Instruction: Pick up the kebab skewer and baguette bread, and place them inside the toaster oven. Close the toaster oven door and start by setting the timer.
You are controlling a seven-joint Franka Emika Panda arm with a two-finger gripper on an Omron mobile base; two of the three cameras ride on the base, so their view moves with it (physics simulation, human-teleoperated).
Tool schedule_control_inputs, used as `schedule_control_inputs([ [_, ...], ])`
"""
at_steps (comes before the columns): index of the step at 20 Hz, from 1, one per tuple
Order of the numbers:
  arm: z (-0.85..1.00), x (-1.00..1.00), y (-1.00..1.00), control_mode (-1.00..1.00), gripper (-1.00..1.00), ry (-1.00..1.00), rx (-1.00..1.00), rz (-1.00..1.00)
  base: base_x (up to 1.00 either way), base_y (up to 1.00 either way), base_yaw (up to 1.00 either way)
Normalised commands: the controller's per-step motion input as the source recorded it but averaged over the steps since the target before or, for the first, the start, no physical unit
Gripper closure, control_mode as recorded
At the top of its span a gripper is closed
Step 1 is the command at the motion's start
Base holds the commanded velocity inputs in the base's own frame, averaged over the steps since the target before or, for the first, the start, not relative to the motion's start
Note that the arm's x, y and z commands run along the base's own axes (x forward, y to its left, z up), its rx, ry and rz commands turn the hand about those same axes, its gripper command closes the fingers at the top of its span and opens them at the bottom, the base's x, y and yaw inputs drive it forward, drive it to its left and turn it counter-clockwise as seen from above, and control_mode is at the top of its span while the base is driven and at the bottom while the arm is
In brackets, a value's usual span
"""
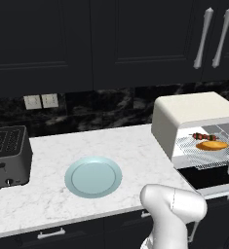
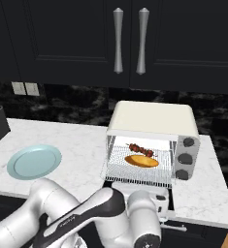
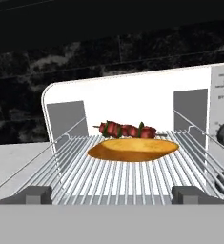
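The cream-white toaster oven (image 2: 152,118) stands open on the counter at the right. On its wire rack (image 3: 132,176) lies the golden baguette bread (image 3: 132,149), with the red-brown kebab skewer (image 3: 127,129) just behind it. Both also show from the base, the skewer (image 2: 140,149) above the baguette (image 2: 141,161). The toaster oven door (image 1: 208,177) hangs folded down flat in front. Round knobs (image 2: 185,158) line the right panel; which one is the timer I cannot tell. My gripper (image 3: 111,195) is open and holds nothing, level with the rack's front edge, its fingertips (image 3: 35,194) wide apart.
A pale blue plate (image 1: 93,176) sits mid-counter. A dark grey slot toaster (image 1: 9,155) stands at the far left. Dark cabinets with silver handles (image 2: 130,41) hang above. My arm (image 2: 86,213) crosses low in front of the counter edge.
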Motion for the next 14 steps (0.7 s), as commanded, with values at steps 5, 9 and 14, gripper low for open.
schedule_control_inputs([
  [5, -0.12, 0.01, -0.05, -1.0, -1.0, -0.08, 0.0, 0.0, 0.0, 0.0, 0.0],
  [9, -0.12, 0.0, -0.17, -1.0, -1.0, -0.09, 0.0, 0.0, 0.0, 0.0, 0.0],
  [14, -0.12, 0.01, -0.16, -1.0, -1.0, -0.06, 0.0, 0.0, 0.0, 0.0, 0.0],
])
